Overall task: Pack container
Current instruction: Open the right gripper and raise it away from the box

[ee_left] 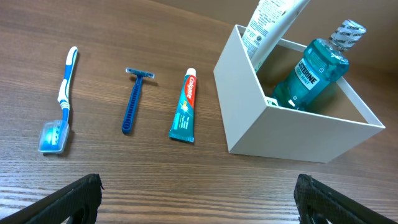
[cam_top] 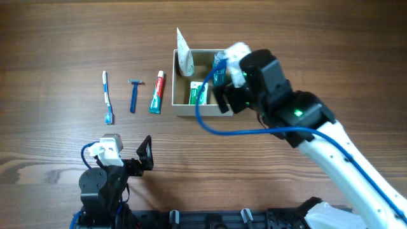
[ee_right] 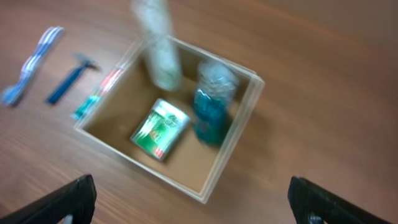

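The container (cam_top: 181, 109) is a square white-walled box with a tan inside. In it stand a blue mouthwash bottle (cam_top: 220, 73) and a leaning white tube (cam_top: 184, 54), and a green-and-white packet (cam_top: 198, 93) lies flat. A toothbrush (cam_top: 107, 97), blue razor (cam_top: 133, 95) and toothpaste tube (cam_top: 157, 93) lie in a row to its left. My right gripper (ee_right: 193, 199) is open and empty above the container's (ee_right: 236, 155) near corner; the view is blurred. My left gripper (ee_left: 199, 199) is open and empty, low over the table, short of the toothpaste (ee_left: 185, 107) and the container (ee_left: 249, 106).
The right arm and its blue cable (cam_top: 213, 127) hang over the container's right side and hide part of it in the overhead view. Bare wooden table surrounds the row of toiletries.
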You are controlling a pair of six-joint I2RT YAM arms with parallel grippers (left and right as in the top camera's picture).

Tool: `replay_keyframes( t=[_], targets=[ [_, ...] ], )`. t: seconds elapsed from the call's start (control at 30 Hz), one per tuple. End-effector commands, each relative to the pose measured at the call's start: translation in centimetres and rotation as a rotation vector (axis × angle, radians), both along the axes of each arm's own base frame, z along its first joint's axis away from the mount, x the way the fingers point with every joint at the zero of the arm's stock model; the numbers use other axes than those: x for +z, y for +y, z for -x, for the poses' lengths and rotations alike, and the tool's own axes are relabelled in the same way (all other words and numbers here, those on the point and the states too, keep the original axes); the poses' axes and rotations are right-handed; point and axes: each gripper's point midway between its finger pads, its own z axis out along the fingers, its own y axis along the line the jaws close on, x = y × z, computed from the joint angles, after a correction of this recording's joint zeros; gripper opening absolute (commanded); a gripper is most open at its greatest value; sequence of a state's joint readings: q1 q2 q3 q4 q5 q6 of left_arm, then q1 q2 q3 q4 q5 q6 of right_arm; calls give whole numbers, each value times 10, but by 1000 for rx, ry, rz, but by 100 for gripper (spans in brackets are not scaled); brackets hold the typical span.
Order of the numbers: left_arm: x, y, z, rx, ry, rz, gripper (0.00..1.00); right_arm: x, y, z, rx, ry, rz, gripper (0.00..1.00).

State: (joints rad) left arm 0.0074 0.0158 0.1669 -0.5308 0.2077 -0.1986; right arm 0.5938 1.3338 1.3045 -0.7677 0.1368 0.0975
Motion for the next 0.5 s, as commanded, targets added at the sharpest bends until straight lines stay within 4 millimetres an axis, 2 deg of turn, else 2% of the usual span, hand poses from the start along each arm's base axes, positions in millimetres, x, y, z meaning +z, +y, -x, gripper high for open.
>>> replay_keyframes(
  t=[0.0,0.17,0.27,0.47],
  targets=[
    [-9,-9,2,-52,20,7,100,20,-52,-4,-345,-10,-110,100],
    [-9,-9,2,-52,20,7,100,26,-100,-3,-528,5,-176,100],
    [-9,-9,2,-52,20,7,100,28,-120,-7,-584,5,-200,100],
    [-4,-9,0,-53,-2,7,100,24,-132,-11,-613,25,-213,100]
  ],
)
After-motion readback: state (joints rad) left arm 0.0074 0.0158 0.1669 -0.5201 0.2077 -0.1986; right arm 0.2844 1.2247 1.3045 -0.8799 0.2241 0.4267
